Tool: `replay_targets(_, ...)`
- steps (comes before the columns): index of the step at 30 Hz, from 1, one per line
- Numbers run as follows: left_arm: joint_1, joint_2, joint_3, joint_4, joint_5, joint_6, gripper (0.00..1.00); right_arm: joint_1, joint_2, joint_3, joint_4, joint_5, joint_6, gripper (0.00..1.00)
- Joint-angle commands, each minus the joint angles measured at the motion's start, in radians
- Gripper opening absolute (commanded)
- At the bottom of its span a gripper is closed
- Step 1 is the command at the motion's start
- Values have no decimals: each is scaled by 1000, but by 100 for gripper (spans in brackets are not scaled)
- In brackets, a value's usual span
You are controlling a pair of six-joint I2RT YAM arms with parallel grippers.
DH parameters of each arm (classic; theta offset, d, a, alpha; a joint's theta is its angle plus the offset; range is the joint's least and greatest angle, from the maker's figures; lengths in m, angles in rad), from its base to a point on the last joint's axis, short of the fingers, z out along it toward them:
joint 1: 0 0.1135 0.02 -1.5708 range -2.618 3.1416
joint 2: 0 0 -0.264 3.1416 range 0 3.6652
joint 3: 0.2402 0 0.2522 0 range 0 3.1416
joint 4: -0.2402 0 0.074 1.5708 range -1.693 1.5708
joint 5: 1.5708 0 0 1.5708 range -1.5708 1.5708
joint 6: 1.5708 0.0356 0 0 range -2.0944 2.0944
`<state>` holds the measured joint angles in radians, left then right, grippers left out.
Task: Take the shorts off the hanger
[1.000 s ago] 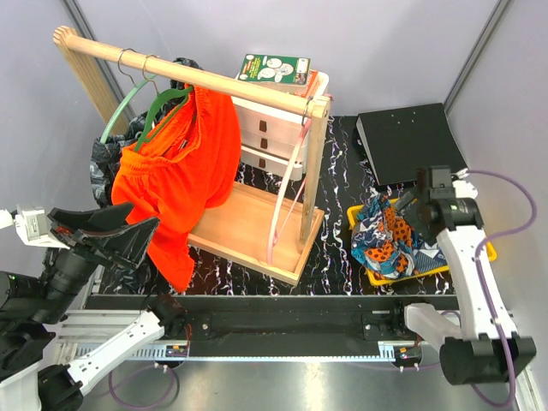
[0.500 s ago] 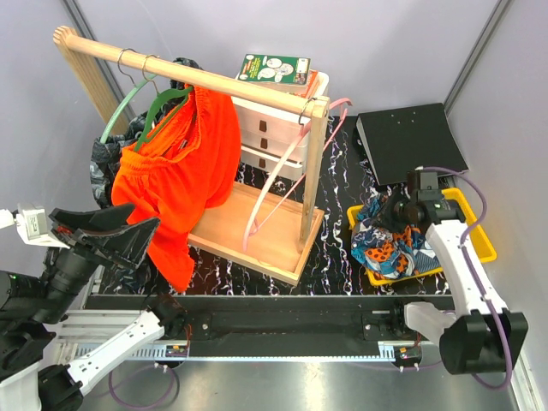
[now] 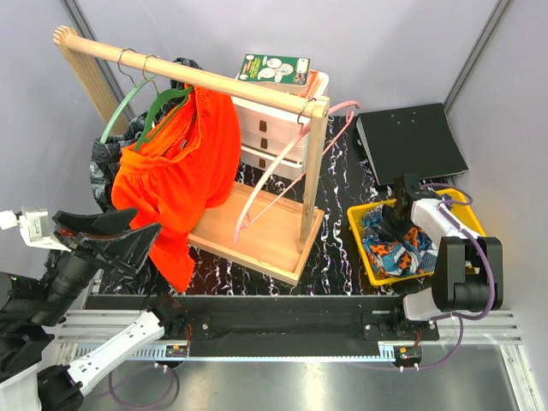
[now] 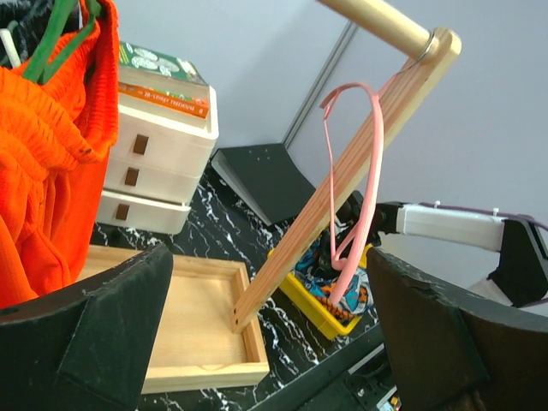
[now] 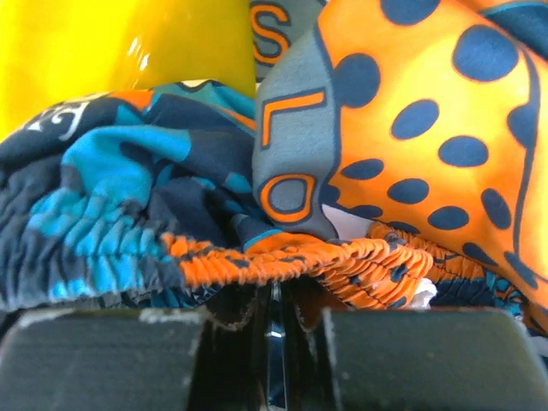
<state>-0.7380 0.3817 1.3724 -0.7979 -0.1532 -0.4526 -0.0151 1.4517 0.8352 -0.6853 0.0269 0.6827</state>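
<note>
Orange shorts (image 3: 175, 175) on green hanger (image 3: 163, 103), left gripper (image 3: 144, 217) nearest
I log them hanging long axis down, just ahead of my left jaws, which stand wide apart. Right gripper (image 3: 401, 214) sits on patterned shorts (image 3: 394, 250) in yellow bin (image 3: 355, 224); I cannot tell whether its jaws pinch cloth

The patterned shorts (image 5: 342, 154) lie bunched against the yellow bin wall (image 5: 128, 43). The right pincer (image 5: 274, 342), its fingers nearly together, is at their orange waistband (image 5: 282, 261).
</note>
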Motion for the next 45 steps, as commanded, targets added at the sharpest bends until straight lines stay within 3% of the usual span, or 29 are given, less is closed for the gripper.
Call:
replay_targets(1, -1, 43, 40, -40, 41, 25, 99, -8, -16, 7, -14, 156, 31, 15)
replay_targets(7, -1, 101, 161, -81, -104, 136, 99, 0, -175, 54, -57, -54, -119, 37)
replay_targets(8, -1, 129, 180, -84, -124, 176, 99, 3, -259, 58, -66, -77, -132, 43)
replay_targets(9, -3, 146, 204, -98, -165, 192, 99, 4, -304, 61, -66, -122, -140, 55)
replay_targets(13, -4, 259, 332, -158, -233, 232, 99, 3, -453, 122, -106, -223, -190, 78)
replay_targets(18, -6, 443, 552, -221, -237, 242, 99, 4, -481, 195, -157, -355, -222, 82)
replay_targets(24, -6, 649, 782, -306, -291, 314, 99, 4, -481, 212, -178, -378, -244, 83)
replay_targets(31, 23, 776, 858, -334, -437, 419, 98, 4, -499, 197, -207, -377, -288, 84)
replay_targets(33, 78, 813, 869, -359, -342, 422, 95, 4, -501, 199, -220, -374, -298, 85)
replay_targets(34, 188, 833, 870, -365, -279, 420, 95, 4, -502, 203, -227, -374, -301, 85)
replay_targets(37, 313, 827, 821, -339, -171, 417, 93, 4, -504, 220, -241, -381, -302, 85)
replay_targets(41, 431, 839, 788, -305, -53, 431, 92, 4, -499, 248, -255, -381, -314, 86)
replay_targets(45, 520, 852, 760, -271, 73, 434, 84, 3, -493, 255, -261, -377, -319, 86)
